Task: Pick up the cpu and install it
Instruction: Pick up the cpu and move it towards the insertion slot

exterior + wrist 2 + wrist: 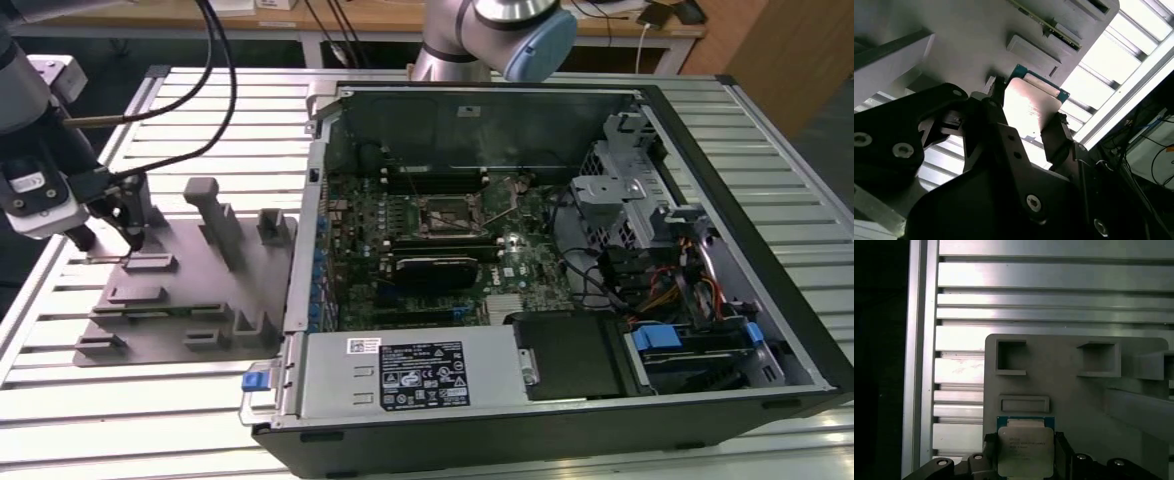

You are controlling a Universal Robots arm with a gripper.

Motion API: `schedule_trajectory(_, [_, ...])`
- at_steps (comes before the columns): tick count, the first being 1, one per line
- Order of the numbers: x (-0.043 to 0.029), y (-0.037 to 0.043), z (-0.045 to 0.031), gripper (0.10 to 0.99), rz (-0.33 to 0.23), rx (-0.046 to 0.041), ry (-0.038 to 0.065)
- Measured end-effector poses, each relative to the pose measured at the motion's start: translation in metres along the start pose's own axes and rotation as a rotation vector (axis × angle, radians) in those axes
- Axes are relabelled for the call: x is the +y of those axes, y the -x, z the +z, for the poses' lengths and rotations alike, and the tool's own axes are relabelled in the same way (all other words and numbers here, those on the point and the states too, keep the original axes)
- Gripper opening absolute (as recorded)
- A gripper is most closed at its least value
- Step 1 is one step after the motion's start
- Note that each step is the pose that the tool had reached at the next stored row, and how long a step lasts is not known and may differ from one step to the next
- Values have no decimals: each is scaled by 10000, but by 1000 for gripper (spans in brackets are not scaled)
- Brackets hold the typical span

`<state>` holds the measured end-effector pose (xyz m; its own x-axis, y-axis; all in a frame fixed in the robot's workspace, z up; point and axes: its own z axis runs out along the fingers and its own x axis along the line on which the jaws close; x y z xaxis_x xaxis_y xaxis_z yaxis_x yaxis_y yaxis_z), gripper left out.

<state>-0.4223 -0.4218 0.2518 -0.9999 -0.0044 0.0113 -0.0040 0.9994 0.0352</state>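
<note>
— End effector (110,240) first: what is it doing?

— Its two black fingers (1056,140) are pressed against opposite edges of the cpu (1025,447), pinching it. Both wrist views show the chip between them, silver lid facing up, with a green rim along one edge.

— Where is that in the scene?

— At the far left part of the grey holder tray (200,300), as the exterior view shows it. The tray lies on the slatted aluminium counter (200,110), to the exterior view's left of the open computer case (767,270).

— Is the chip off the tray?

— Yes. In the first wrist view it appears just beside a shallow rectangular recess (1024,403) in the tray, with two deeper square pockets beyond.

— And the socket?

— The black-framed cpu socket (451,212) sits mid-way across the green motherboard (527,270) inside the case, well apart from the end effector.
</note>
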Motion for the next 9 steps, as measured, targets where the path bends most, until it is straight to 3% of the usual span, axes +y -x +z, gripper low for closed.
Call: schedule_trajectory(9, [10,-3,-225,541,-2,-41,0])
